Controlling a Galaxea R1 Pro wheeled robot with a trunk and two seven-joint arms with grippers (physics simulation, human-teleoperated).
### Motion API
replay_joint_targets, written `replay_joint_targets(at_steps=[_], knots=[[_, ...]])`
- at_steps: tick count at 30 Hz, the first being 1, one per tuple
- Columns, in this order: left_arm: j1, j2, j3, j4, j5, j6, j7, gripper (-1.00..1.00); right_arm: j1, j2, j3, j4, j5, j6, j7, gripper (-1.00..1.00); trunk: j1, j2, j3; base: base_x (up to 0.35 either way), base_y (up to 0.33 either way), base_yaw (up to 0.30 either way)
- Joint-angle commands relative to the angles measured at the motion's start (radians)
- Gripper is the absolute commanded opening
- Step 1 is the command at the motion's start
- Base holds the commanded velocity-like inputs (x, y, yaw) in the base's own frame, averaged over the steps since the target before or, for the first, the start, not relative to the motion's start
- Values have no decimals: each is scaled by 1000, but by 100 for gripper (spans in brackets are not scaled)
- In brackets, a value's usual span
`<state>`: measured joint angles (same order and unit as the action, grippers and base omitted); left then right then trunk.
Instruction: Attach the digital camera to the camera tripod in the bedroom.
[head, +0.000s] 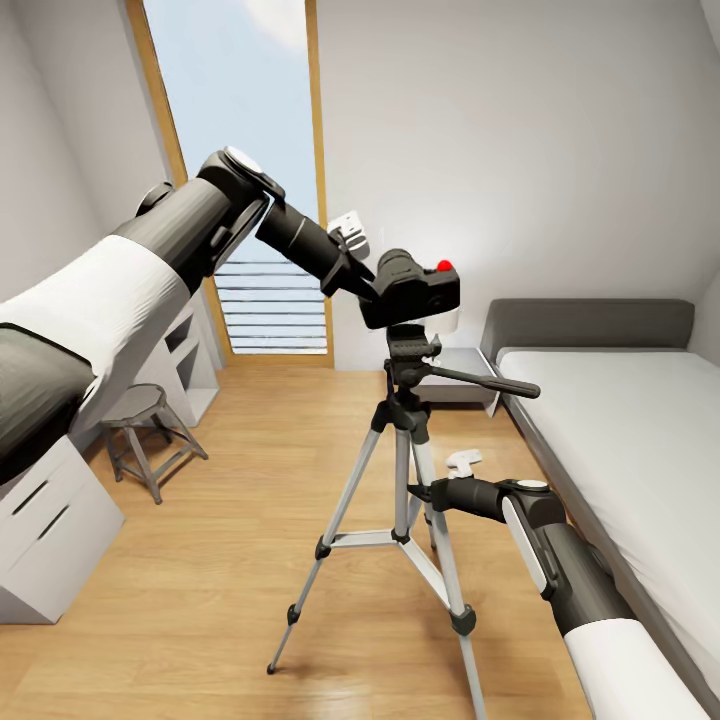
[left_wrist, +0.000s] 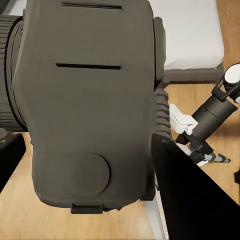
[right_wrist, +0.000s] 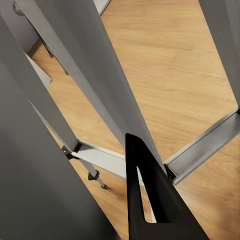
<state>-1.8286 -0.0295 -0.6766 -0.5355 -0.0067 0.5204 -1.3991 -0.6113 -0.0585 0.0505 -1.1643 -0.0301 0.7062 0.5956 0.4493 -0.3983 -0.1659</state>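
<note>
Head view: the camera tripod (head: 404, 470) stands upright on the light wood floor (head: 230, 500) of the bedroom, just beside the low grey bed (head: 620, 420), legs spread, pan handle pointing toward the bed. The digital camera (head: 412, 288) sits directly over the tripod head, touching or nearly touching it; exact seating cannot be told. Red button faces up. The left gripper (head: 362, 272) reaches in from the window side and pinches the camera body; in the left wrist view the camera's grey side end sits between the dark fingers (left_wrist: 185, 200). The right gripper (head: 440, 490) is at a tripod leg below the head; whether it is spread or pressed together cannot be told. A stool (head: 140, 425) and white drawers (head: 50, 530) stand at left, well apart from the tripod.
</note>
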Motion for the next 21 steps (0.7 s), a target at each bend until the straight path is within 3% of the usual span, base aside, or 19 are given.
replay_joint_targets(at_steps=[1,21], knots=[[-1,0,-1,1,6,-1,0,-100,-1,-1,0,49,55,-10,-2,-100,1,-2,-2,0,0,0],[-1,4,-3,30,25,-4,-5,-100,-1,-4,0,50,55,-10,-3,-100,1,-2,-2,0,0,0]])
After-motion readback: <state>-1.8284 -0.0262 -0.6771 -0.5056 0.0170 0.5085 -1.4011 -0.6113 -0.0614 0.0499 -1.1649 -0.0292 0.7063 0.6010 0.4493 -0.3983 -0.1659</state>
